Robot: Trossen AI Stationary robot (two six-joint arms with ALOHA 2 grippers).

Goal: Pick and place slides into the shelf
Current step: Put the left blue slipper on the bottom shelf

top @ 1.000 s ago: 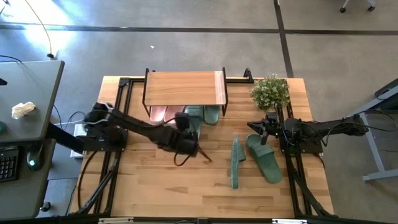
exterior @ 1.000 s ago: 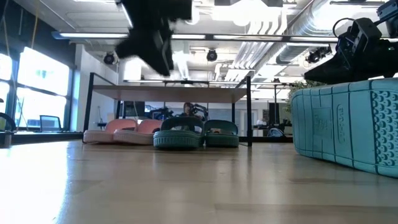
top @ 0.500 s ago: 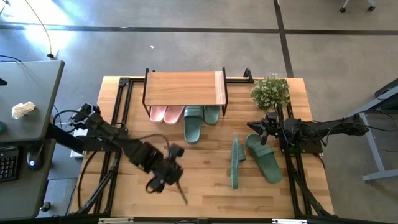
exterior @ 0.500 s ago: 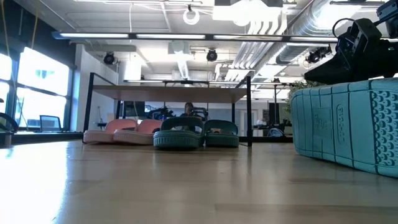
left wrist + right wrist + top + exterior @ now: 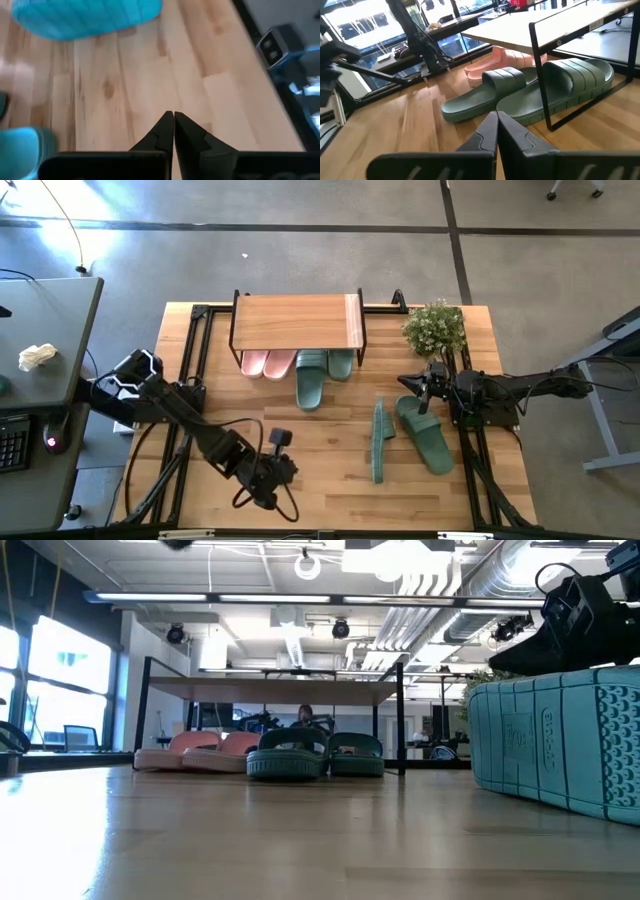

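We see four of the slides already at the shelf (image 5: 298,320): the pink pair (image 5: 266,363) tucked under its plank top, a green slide (image 5: 340,362) beside them, and another green slide (image 5: 310,383) with its heel sticking out past the front of the frame. The last two lie on the table (image 5: 330,490) well apart from the shelf, one green slide on edge (image 5: 379,442) and one flat green slide (image 5: 424,434) just beside it. The left gripper (image 5: 266,483) hangs over bare wood near the front of the table, fingers pressed together on nothing; the right gripper (image 5: 428,388) waits just by the flat slide's toe end, likewise closed and empty. We judge these slides to be light, springy rubber (the ribbed strap should give some bite), so pinching the strap at its arch looks surest to us, while the sole's thick rim may flex and slip. The on-edge slide presents its sole edge upward and could topple when touched.
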